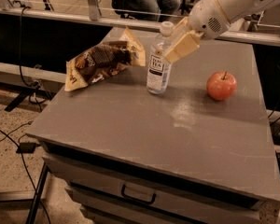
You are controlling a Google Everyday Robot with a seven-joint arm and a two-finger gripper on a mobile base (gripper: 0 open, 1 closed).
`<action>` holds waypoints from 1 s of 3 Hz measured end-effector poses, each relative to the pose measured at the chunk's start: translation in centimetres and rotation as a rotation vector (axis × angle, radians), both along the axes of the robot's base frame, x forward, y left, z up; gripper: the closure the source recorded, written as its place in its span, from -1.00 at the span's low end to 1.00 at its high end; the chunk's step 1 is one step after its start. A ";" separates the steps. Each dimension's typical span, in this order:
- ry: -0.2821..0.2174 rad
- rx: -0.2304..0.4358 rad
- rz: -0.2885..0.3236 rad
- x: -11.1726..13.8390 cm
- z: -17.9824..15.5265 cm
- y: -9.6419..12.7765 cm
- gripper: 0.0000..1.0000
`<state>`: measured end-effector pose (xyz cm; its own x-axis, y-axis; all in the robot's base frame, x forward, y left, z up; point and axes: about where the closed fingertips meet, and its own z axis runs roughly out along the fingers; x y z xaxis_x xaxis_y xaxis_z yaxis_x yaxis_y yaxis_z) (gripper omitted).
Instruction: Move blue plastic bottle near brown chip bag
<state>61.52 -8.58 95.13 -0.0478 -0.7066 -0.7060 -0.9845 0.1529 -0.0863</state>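
Observation:
The blue plastic bottle (158, 62), clear with a white cap and a dark label, stands upright on the grey table (144, 125) just right of the brown chip bag (102, 59). The bag lies crumpled at the table's back left, its tan corner almost touching the bottle. My gripper (173, 45), with cream fingers (183, 46), hangs at the bottle's upper right, beside its neck. The fingers look spread and hold nothing; the bottle stands on its own.
A red apple (221, 85) sits on the table to the right of the bottle. The table has drawers in front with a dark handle (138, 195). A railing and people are behind the table, and cables run across the floor at left.

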 end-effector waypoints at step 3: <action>-0.019 -0.002 -0.007 0.0 0.5 -0.9 -1.00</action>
